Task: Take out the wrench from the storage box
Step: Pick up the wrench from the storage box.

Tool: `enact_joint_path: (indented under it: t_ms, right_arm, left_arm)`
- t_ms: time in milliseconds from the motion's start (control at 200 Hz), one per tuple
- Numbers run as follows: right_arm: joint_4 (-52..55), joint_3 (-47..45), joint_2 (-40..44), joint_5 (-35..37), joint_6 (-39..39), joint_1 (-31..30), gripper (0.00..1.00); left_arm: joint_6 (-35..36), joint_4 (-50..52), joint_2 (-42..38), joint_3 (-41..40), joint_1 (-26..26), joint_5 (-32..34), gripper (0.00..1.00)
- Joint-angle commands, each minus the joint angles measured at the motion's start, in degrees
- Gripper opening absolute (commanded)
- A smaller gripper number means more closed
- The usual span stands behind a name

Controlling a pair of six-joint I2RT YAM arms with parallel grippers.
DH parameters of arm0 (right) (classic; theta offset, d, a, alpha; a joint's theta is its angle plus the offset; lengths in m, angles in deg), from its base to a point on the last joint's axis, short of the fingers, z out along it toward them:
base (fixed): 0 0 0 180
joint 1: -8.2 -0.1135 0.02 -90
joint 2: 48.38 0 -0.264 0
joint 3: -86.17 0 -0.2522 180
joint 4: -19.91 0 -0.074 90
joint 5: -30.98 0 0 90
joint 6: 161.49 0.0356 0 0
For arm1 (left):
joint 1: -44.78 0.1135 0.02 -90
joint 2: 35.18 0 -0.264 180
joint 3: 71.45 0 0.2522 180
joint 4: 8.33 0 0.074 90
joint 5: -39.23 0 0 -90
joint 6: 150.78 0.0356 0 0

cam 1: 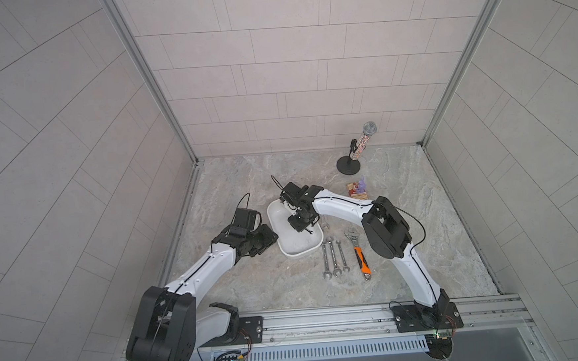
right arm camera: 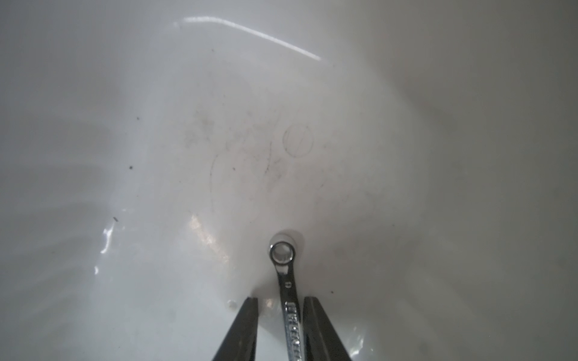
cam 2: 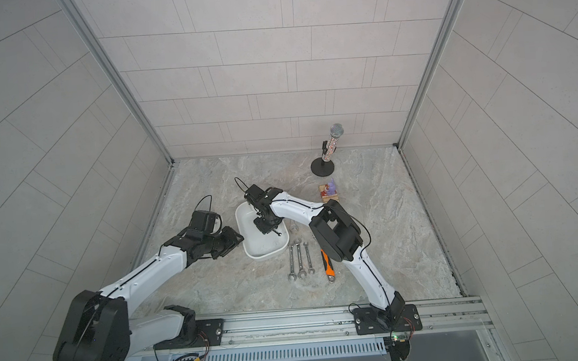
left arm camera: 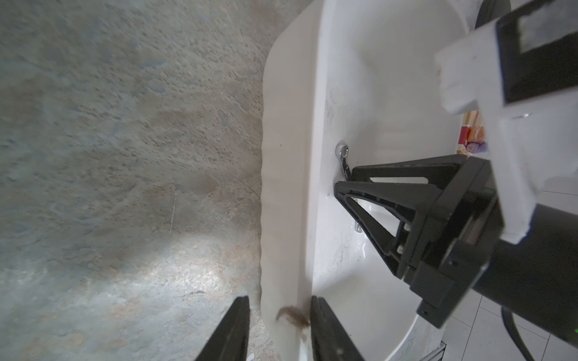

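Observation:
The storage box (cam 1: pixel 299 254) (cam 2: pixel 263 257) is a shallow white tub at mid-table. A small chrome wrench (right arm camera: pixel 286 281) (left arm camera: pixel 342 154) lies on its floor, ring end pointing away from my right gripper (right arm camera: pixel 281 299). That gripper reaches down into the box (cam 1: pixel 299 223) with its fingers either side of the wrench's shaft. The shaft rests against one finger, and a gap shows at the other finger. My left gripper (left arm camera: pixel 280 300) (cam 1: pixel 272 235) is at the box's left side, open at the rim (left arm camera: pixel 281 187) with its fingers apart.
Three chrome wrenches (cam 1: pixel 333 257) lie side by side on the table right of the box, with another one (cam 1: pixel 324 225) behind them. An orange-handled adjustable wrench (cam 1: pixel 359 256) lies beside them. A microphone on a stand (cam 1: pixel 361 146) and a small toy box (cam 1: pixel 357 189) stand at the back right.

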State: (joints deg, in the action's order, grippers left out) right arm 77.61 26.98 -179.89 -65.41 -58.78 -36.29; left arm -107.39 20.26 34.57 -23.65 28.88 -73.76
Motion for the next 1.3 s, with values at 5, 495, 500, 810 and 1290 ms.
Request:
enact_joint_path:
  t_ms: [5, 495, 500, 810, 1290]
  right_arm:
    - [4.4, -2.6, -0.2, 2.7, 6.6, -0.6, 0.20]
    - [3.0, 0.1, -0.8, 8.8, 22.7, -3.9, 0.22]
    - [3.1, 0.3, -1.0, 8.8, 22.7, -3.9, 0.22]
    - [6.4, 8.7, -5.8, 8.5, 20.6, -2.6, 0.22]
    - [12.6, 18.9, -7.6, 2.8, 12.7, -0.6, 0.28]
  left_arm:
    - [0.4, 1.1, -0.1, -0.2, 0.1, 0.9, 0.38]
    - [0.2, 1.1, -1.3, -0.5, 0.0, 0.1, 0.38]
    - [0.2, 1.1, -1.4, -0.5, 0.0, 0.1, 0.38]
    - [0.6, 1.6, -1.4, -0.2, 0.0, 0.2, 0.38]
    - [0.2, 1.2, -0.7, -0.3, 0.1, 0.5, 0.38]
